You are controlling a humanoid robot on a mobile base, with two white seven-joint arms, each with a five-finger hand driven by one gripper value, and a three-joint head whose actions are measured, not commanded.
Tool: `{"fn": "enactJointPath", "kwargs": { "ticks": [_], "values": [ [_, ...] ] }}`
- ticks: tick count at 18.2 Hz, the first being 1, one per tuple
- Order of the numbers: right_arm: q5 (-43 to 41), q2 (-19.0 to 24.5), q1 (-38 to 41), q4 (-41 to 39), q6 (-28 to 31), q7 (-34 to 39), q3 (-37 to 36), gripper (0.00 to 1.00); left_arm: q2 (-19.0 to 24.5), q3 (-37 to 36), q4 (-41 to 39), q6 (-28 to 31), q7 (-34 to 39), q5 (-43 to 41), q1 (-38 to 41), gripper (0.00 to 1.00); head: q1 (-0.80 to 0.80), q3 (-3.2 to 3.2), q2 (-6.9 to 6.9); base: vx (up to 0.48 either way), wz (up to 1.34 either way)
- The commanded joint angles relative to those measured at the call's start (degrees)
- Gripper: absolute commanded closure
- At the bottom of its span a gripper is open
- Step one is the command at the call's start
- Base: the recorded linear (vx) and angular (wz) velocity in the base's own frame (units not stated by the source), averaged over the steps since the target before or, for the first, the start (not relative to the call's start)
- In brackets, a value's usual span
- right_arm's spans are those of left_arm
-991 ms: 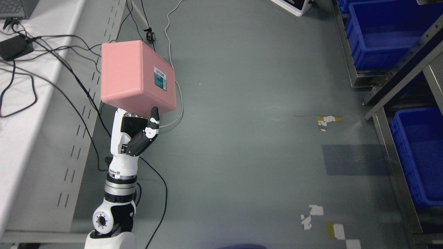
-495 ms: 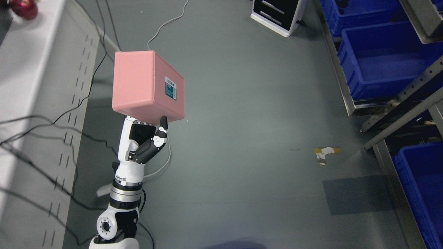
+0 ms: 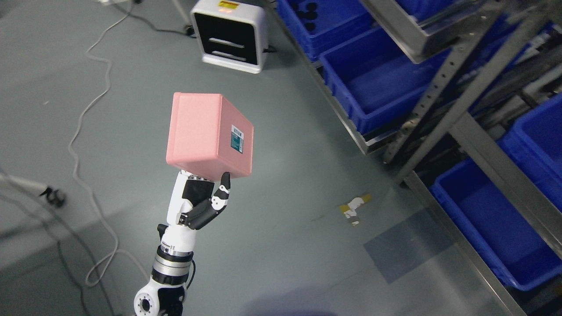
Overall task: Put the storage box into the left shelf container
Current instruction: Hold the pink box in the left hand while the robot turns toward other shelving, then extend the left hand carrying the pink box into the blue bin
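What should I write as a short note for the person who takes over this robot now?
Left hand: shut on the pink storage box, held up above the floor, label facing right.
Right hand: not in view.
Blue shelf containers sit on the metal rack at the right, apart from the box.
Done: box picked up.
Left: bring the box to the correct shelf container, lower it in, release.

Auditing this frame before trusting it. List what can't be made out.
Head view only:
- Label on the pink storage box: print too small to read.
- Left hand: fingers mostly hidden under the box.
- Blue bins: partly covered by shelf rails, cut by the frame edge.
- Right arm: out of frame.
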Motion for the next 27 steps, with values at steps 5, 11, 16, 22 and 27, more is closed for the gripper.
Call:
{"fn": "enactJointPath", "kwargs": {
  "ticks": [5,11,16,22,27],
  "values": [
    [-1.23,-1.00,-0.25,-1.00,0.46,-0.02,0.00,0.00,2.54,-7.31,5.86,-3.42,-2.51,-0.13,7.09,0.98,0.00,0.00,0.00,0.286,-1.20],
    [-1.23,-1.00,-0.25,-1.00,0.37,-0.02,0.00,0.00,4.74,-8.20,7.44,-8.33,-4.45,-0.13,12.02,0.98,0.00,0.00,0.00,0.211,-1.21],
    [-1.23,-1.00,-0.26,-1.00,0.37,0.07,0.00,0.00,4.83,-0.12,7.88,-7.38,-4.36,-0.13,6.78,0.98,0.00,0.00,0.00,0.178,-0.71],
    [-1.23,-1.00,-0.26,-1.00,0.37,-0.02,0.00,0.00,6.24,2.35,14.99,4.04,-4.72,-2.23,-6.67,0.97,0.00,0.00,-0.01,0.126,-0.38],
    [-1.23,-1.00,-0.26,-1.00,0.37,-0.02,0.00,0.00,6.77,2.44,26.67,12.12,-4.80,-8.11,-21.70,0.96,0.00,0.00,-0.02,0.067,-0.18]
  ]
}}
